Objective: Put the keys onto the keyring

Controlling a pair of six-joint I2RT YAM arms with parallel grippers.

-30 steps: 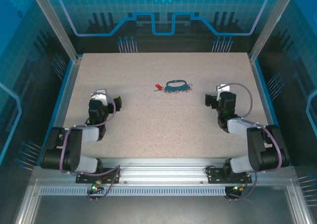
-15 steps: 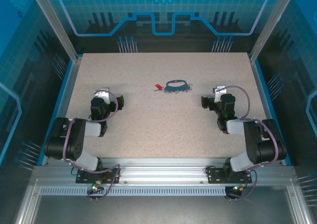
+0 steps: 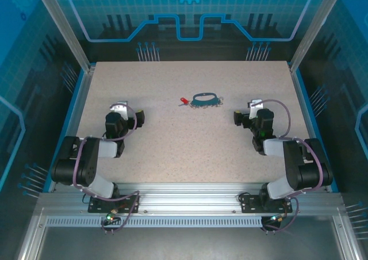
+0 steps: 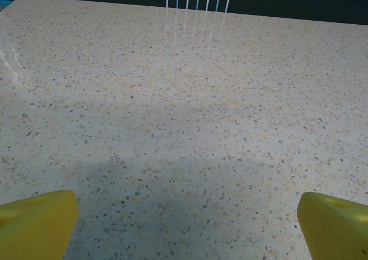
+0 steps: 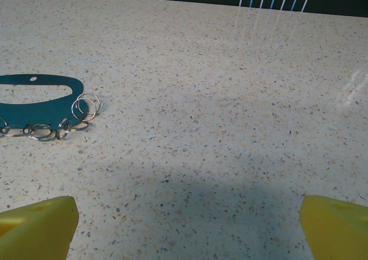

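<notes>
Keyring (image 5: 34, 111) from the jaws: right gripper (image 5: 187, 228) spread wide, empty; loop ahead-left, well apart.
Left gripper (image 4: 187, 225): wide, empty, facing bare table (image 3: 172, 150).
Why: both sit low and back, likely staging an approach (nothing gripped yet).
Look: thin teal oval, silvery split rings (image 5: 85, 106) along its near edge.
Red key (image 3: 183, 101): tiny, just beside the loop's left end, mid-table.

One red-headed key (image 3: 183, 101). One teal keyring (image 3: 205, 98) with at least four small silver split rings (image 5: 85, 106). Two robot arms: left arm (image 3: 83, 165), right arm (image 3: 299, 168). One speckled table (image 3: 184, 150).
</notes>
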